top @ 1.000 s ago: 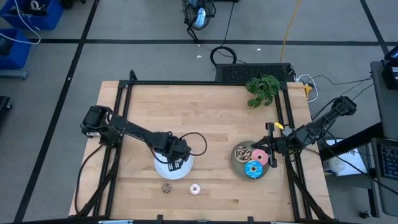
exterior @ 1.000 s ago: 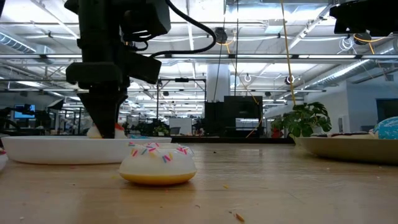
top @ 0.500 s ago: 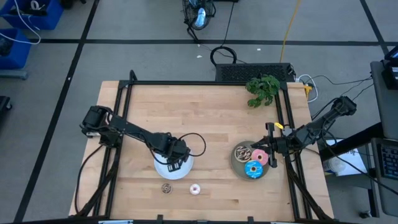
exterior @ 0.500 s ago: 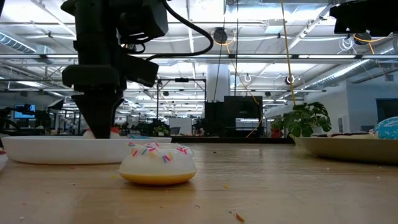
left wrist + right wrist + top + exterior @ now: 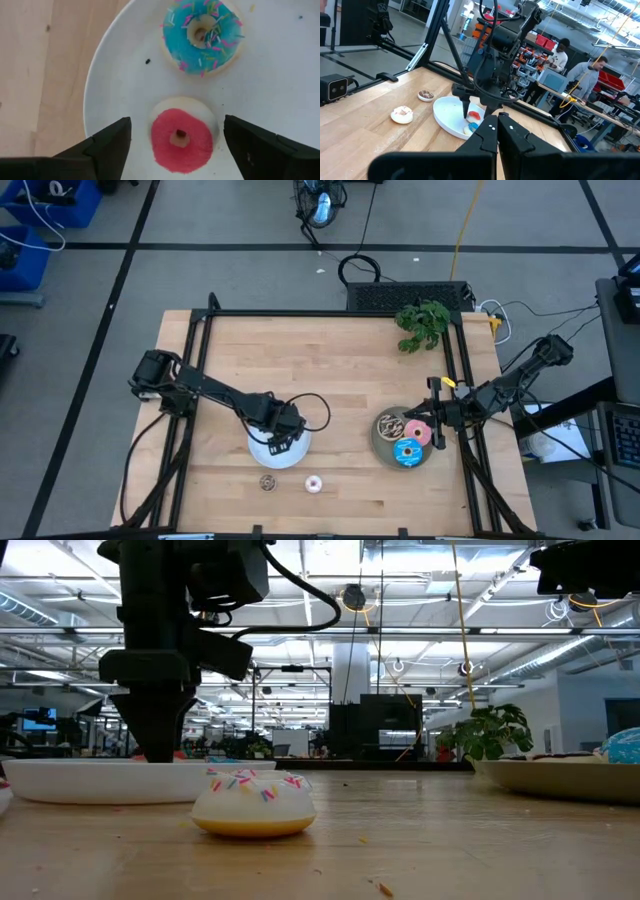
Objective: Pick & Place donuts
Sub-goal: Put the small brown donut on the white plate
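My left gripper [image 5: 177, 125] hangs open over the white plate [image 5: 295, 455]. A tiny red donut [image 5: 181, 136] lies flat on that plate between the fingers, with a gap on each side. A tiny blue sprinkled donut [image 5: 202, 34] lies beside it on the plate. A tiny brown donut [image 5: 267, 481] and a tiny white-pink donut [image 5: 314, 484] sit on the table nearer the front edge. The grey plate [image 5: 382, 448] carries a chocolate donut [image 5: 390, 425], a pink donut [image 5: 418, 433] and a larger blue donut [image 5: 407, 451]. My right gripper [image 5: 428, 418] is shut at that plate's right side.
A green plant sprig [image 5: 423, 322] lies at the table's far right. A black frame rail [image 5: 465, 380] runs along the right edge. Bare wood spans the table's middle and far half. People stand in the room beyond the table [image 5: 592, 70].
My left gripper has opened over the white plate and let go of the tiny red donut, which now lies flat on the plate between the spread fingers.
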You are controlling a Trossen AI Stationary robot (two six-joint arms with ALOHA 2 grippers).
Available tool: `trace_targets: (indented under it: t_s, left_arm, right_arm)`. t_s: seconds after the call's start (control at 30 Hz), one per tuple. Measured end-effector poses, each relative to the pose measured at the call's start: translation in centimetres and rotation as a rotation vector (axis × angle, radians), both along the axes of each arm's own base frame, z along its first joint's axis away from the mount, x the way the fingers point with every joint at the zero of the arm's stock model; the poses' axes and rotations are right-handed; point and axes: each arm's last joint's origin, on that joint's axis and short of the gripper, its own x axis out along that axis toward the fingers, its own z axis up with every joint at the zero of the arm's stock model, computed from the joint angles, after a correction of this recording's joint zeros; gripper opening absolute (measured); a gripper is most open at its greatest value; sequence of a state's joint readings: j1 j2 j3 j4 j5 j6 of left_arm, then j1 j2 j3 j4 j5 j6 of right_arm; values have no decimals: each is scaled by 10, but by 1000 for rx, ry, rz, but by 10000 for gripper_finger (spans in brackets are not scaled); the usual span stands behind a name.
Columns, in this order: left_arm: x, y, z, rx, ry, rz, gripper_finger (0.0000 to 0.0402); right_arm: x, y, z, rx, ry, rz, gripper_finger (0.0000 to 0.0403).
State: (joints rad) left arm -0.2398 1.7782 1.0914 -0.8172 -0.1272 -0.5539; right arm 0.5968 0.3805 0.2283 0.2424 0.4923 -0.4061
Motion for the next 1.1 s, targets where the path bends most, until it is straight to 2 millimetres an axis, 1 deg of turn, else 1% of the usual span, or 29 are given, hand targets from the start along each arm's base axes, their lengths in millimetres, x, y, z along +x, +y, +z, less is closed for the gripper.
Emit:
trace_targets:
  t_s: [0.07,0.2,0.27,0.4,0.53,0.67,0.77,0.93,1.03,1.1]
  left_arm:
    - [2,-1,4,-4,0,-13,316]
    - [9,-3,21,-9,-2,-37,314]
    - [13,-4,32,-1,-3,-45,310]
    - [19,-12,60,-3,-14,-45,297]
    - [24,-32,89,-76,-62,-40,278]
    - [22,-63,111,-114,-138,-103,253]
    - [15,-84,117,-124,-164,-106,235]
    - [-3,-117,115,-168,-146,-116,193]
    - [-11,-131,112,-171,-140,-85,159]
    - [-14,-137,112,-153,-166,-65,139]
  right_arm:
    - [0,0,0,0,0,0,0]
    - [0,0,0,0,0,0,0]
    - [0,0,0,0,0,0,0]
    - [0,0,0,0,0,0,0]
    - [0,0,0,0,0,0,0]
    - [0,0,0,0,0,0,0]
    - [0,0,0,1,0,0,0]
    - [0,0,0,1,0,0,0]
    - [0,0,0,1,0,0,0]
    - [0,0,0,1,0,0,0]
